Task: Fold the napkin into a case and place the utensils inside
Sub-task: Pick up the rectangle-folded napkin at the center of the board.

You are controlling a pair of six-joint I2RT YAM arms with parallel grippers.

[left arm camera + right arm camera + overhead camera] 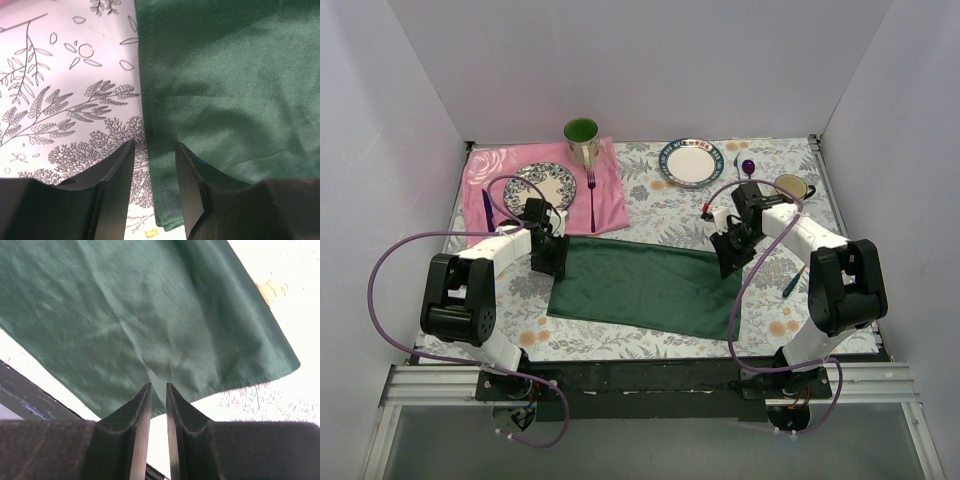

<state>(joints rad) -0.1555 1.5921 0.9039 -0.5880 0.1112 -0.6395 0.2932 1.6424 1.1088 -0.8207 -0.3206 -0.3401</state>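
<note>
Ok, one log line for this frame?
napkin folded rectangle | left gripper open astride its edge | right gripper shut above its edge

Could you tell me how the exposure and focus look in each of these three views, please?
Top external: soft, even light, only faint shadows, no glare. Left wrist: the napkin is sharp, the dark fingers nearest the lens slightly soft. Right wrist: the tablecloth beyond the napkin is blown out to near white, its print mostly lost.

Centre-front: napkin (645, 285); far left: placemat (612, 203) bearing plate (545, 185), mug (583, 140), fork (591, 195); back centre: second plate (691, 162).
</note>
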